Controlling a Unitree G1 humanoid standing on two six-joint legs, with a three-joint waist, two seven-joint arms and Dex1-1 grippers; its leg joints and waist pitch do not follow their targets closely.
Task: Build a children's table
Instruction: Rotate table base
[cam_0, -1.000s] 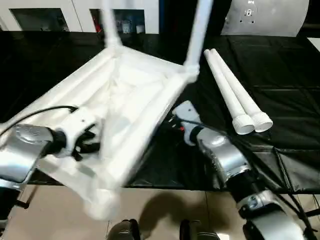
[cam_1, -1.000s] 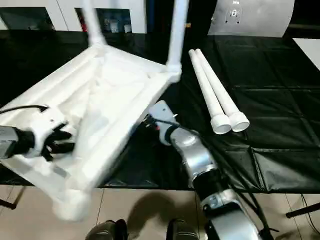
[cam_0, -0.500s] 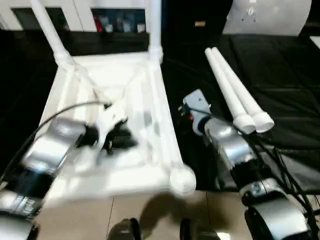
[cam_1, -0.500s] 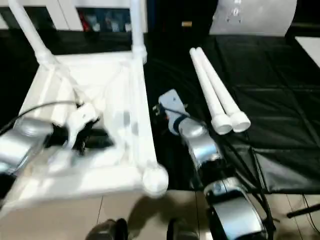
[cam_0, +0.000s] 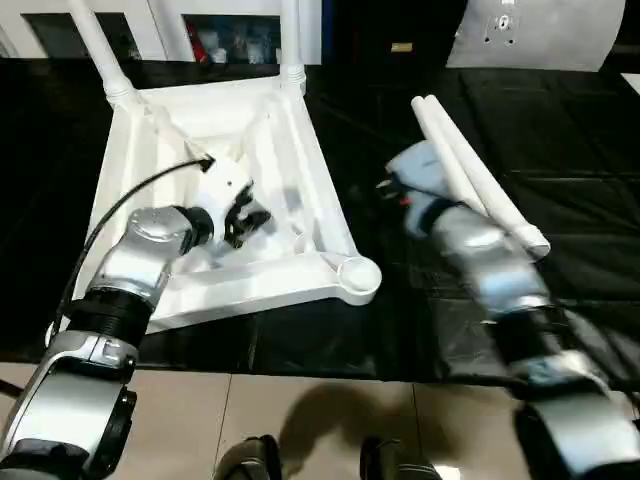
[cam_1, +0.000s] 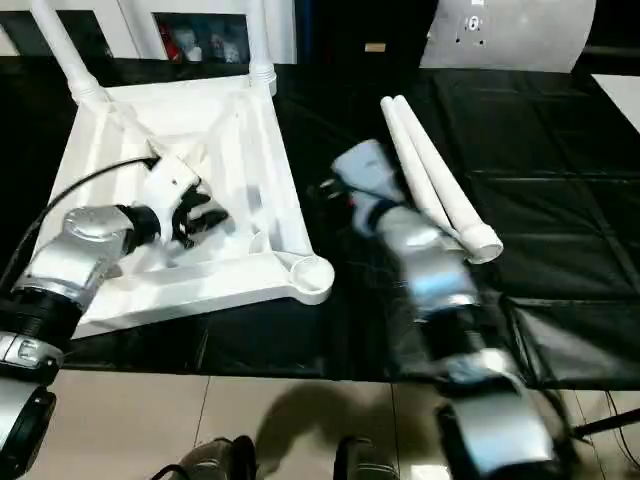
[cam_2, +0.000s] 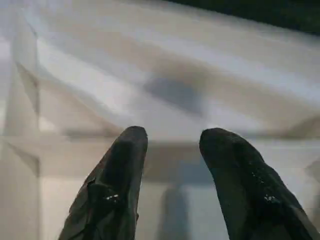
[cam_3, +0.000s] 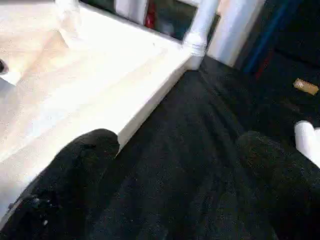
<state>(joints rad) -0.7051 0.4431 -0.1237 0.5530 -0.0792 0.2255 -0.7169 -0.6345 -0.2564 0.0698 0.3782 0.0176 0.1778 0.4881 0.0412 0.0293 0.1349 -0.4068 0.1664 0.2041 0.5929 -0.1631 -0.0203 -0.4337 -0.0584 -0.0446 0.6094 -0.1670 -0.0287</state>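
Black workbench (cam_0: 560, 130), white cabinets (cam_0: 170, 25) behind.

No legible text, labels, numbers — nothing readable on any surface.

Upturned table top (cam_0: 290, 150) at left-centre of the head view on the workbench (cam_0: 560, 130), two legs (cam_0: 100, 50) rising at its far corners, left gripper (cam_0: 243, 213) inside its underside, two loose legs (cam_0: 460, 160) lying side by side at right, right gripper (cam_0: 405, 178) between.
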